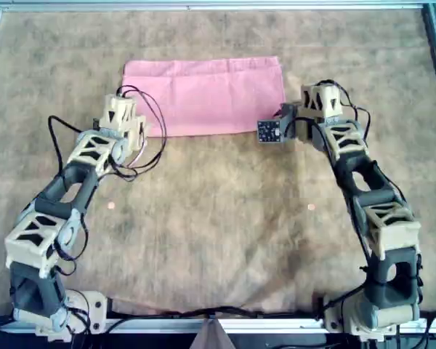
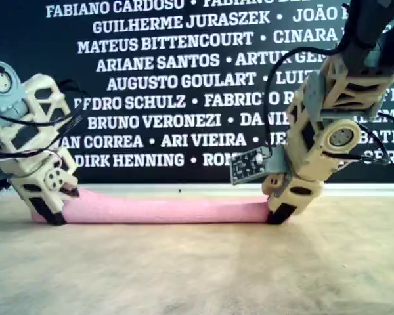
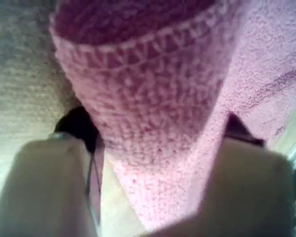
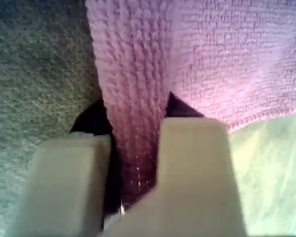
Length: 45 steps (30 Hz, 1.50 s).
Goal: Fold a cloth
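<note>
- One cloth (image 1: pixel 203 96), light pink and lying as a wide rectangle, sits on the far middle of the brown mat (image 1: pixel 218 218) in the overhead view.
- Its near edge is held at both corners; in the exterior view it shows as a low pink band (image 2: pixel 164 210) stretched between the two grippers.
- At the overhead view's left, the left gripper (image 1: pixel 128 129) is clenched on the cloth's near corner; the left wrist view shows a rolled fold of pink weave (image 3: pixel 153 123) between its fingers.
- At the overhead view's right, the right gripper (image 1: pixel 285 115) grips the other near corner, with a pinched ridge of fabric (image 4: pixel 133 123) squeezed between its pale fingers (image 4: pixel 192 168).
- Behind, a dark wall (image 2: pixel 184 79) carries white names.
</note>
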Each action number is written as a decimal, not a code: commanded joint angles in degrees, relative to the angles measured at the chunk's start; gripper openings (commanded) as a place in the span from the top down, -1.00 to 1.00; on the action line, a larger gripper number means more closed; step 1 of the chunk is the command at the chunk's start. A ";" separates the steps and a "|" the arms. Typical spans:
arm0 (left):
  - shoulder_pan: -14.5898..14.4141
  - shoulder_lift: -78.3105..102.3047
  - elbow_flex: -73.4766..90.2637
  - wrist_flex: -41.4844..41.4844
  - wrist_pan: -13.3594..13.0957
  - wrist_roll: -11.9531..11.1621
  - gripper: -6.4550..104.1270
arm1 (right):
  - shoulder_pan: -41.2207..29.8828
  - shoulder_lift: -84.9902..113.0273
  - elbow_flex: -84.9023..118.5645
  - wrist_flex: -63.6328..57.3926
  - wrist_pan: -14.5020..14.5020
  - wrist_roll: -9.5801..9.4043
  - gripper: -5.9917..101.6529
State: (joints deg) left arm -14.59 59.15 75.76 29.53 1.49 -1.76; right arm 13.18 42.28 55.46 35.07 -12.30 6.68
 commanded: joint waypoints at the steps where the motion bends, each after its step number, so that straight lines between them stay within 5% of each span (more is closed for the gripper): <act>1: 2.64 0.62 -3.43 -1.14 0.26 0.18 0.05 | 0.00 0.62 -3.78 0.18 -0.18 0.79 0.57; 6: 2.46 0.53 -6.24 -1.14 0.79 -0.70 0.84 | -0.18 0.88 -3.78 0.18 -0.18 1.05 0.88; 8: 2.20 0.53 -7.47 -1.23 0.79 -0.70 0.97 | -0.18 0.88 -3.78 0.18 -0.18 1.05 0.94; 26: 1.67 1.85 -6.15 1.32 0.00 -0.44 0.89 | -0.35 6.86 -1.14 1.49 -1.14 1.05 0.92; 45: 0.88 27.33 20.21 4.39 0.88 0.18 0.89 | 0.00 34.19 29.44 1.41 -1.05 0.09 0.92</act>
State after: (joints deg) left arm -13.62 78.49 94.57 34.37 2.11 -1.85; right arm 13.18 67.24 85.08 35.07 -13.71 7.03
